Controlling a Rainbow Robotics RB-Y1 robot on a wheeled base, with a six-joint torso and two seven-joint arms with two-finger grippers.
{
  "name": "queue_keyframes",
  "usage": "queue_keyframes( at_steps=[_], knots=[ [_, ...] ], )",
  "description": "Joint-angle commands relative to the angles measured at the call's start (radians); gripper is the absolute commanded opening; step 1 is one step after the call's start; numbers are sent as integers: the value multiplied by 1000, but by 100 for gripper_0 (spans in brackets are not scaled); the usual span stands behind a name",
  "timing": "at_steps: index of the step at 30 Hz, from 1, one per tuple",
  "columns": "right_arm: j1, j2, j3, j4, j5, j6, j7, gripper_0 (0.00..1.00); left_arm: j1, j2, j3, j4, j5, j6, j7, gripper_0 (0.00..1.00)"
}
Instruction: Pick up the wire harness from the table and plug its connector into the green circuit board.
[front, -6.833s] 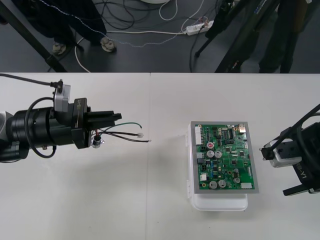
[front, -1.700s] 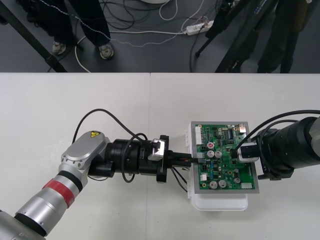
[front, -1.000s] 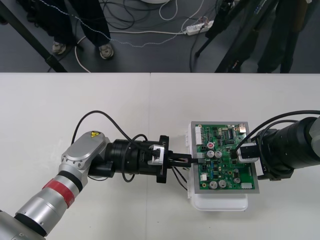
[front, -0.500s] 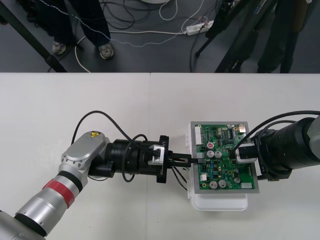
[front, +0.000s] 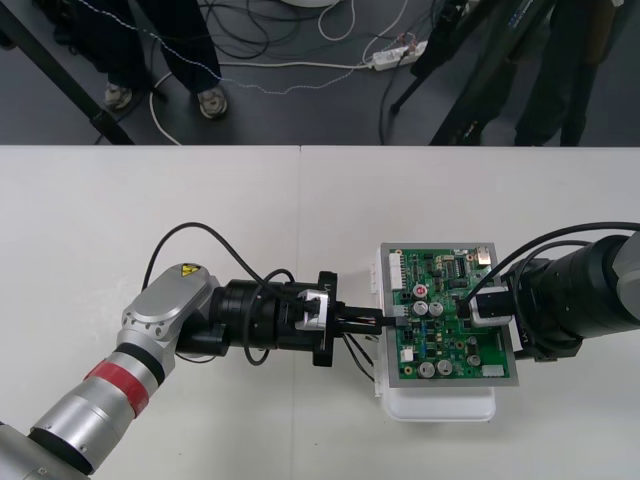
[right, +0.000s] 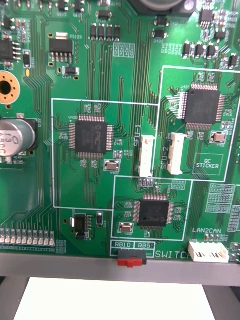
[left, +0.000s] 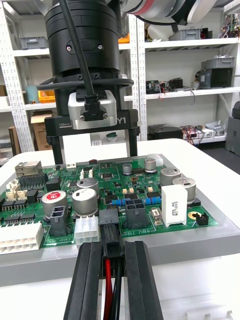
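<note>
Left pincer (front: 388, 320) pinches plug (left: 109, 220); harness (left: 107, 281) axis 9–3, plug pointing 3 o'clock, at board's (front: 455, 335) 9 o'clock edge. Right pincer (left: 94, 154) spread at board's 3 o'clock edge.

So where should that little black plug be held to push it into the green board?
By its back end, where the red and black wires leave the plug, pinching its two flat sides. Come in level from the left side of the board, as the left tool holds it: that probably leaves the plug's front free to meet the connectors along that edge.
</note>
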Motion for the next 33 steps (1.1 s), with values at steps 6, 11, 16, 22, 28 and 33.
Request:
queue_keyframes(
  at_steps=[6, 11, 16, 22, 28, 33],
  knots=[
    [3, 25, 12, -33, 0, -7, -39, 100, 11, -36, 18, -21, 28, 34, 6, 0],
    [1, 23, 11, -33, 0, -9, -40, 100, 13, -36, 18, -21, 28, 34, 8, 0],
    [3, 23, 12, -33, 3, -9, -43, 100, 13, -36, 10, -20, 26, 36, 8, 0],
    [3, 23, 12, -33, 1, -14, -45, 100, 14, -36, -7, -21, 26, 34, 14, 0],
    [1, 23, 11, -33, 1, -15, -46, 100, 14, -36, -13, -21, 26, 34, 17, 0],
    [3, 23, 9, -33, 3, -17, -46, 100, 18, -36, -19, -21, 29, 34, 19, 0]
  ],
)
